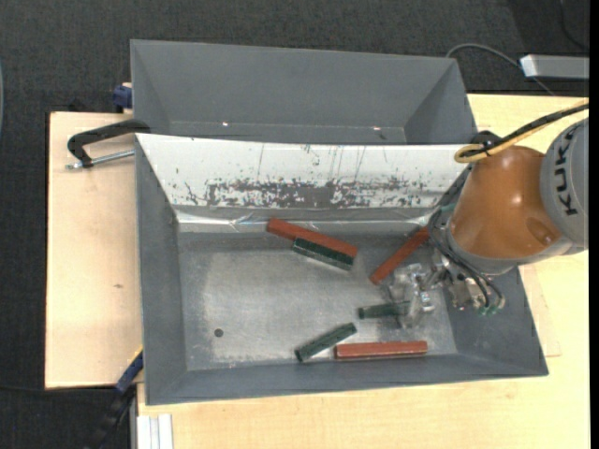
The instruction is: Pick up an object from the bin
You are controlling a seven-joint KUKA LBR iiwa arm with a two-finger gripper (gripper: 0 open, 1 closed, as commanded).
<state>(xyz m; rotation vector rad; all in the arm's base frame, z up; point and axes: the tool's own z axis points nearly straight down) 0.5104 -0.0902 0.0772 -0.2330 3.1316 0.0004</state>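
Looking down into the grey metal bin (159,279), I see the arm coming in from the rt, its rounded orange wrist cover (501,209) over the bin's rt wall and the hand (415,299) low over the floor in the rt part of the bin. From this angle I can't tell whether the hand is open or closed. The nearest item is a short dark-green flat block (377,312), lying on the floor just beside the hand on the view's left; touching or not, can't tell. Just above the hand in the view, a red-orange flat stick (398,256) lies slanted, upper end toward the back-rt corner, lower end near the hand. Toward the front wall, a long red flat bar (381,349) lies approx parallel to that wall, near the hand but apart from it. A dark-green flat bar (326,341) sits at its left end, angled, the two about touching. Near the back wall, approx mid-bin, a red flat strip (304,233) lies diagonally w/ a dark-green strip (324,253) right alongside it, both well apart from the hand
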